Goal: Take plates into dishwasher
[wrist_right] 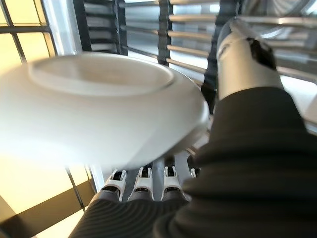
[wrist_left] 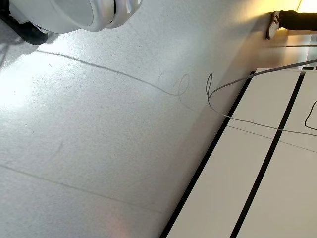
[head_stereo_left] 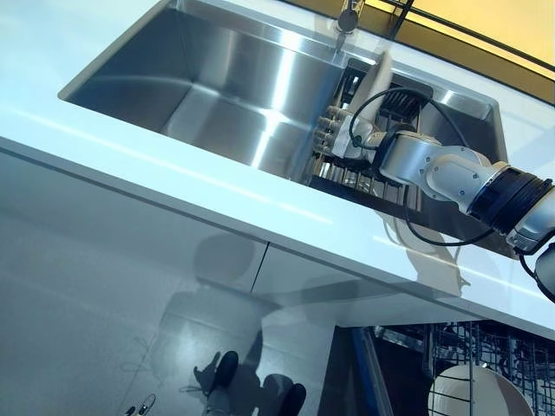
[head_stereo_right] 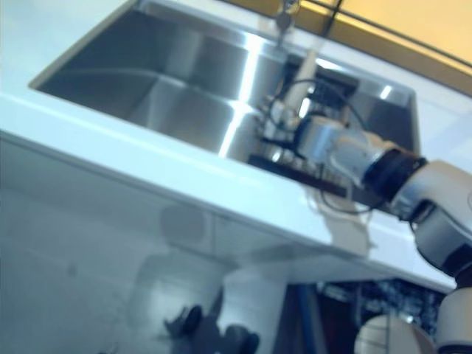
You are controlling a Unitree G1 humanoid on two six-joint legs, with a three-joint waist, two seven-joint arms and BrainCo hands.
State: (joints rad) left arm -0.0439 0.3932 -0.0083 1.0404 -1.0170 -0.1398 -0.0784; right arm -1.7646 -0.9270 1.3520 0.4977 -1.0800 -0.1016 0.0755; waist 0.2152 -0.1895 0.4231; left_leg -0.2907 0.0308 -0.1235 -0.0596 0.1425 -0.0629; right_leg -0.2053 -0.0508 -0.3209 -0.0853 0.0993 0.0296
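A white plate (head_stereo_left: 371,85) stands on edge in the dark dish rack (head_stereo_left: 381,186) at the right end of the steel sink (head_stereo_left: 217,87). My right hand (head_stereo_left: 342,130) reaches into the rack and is still open around this plate. In the right wrist view the plate (wrist_right: 99,109) lies between the fingers (wrist_right: 143,178) on one face and the thumb (wrist_right: 242,54) at its rim. The open dishwasher's rack (head_stereo_left: 503,347) shows below the counter at the lower right, with another white plate (head_stereo_left: 473,390) in it. My left hand shows in no view.
A white counter (head_stereo_left: 173,173) runs in front of the sink, with glossy cabinet fronts below it. A faucet (head_stereo_left: 349,17) stands behind the sink above the rack. The left wrist view shows grey floor (wrist_left: 99,148) and a white panel with black lines (wrist_left: 267,173).
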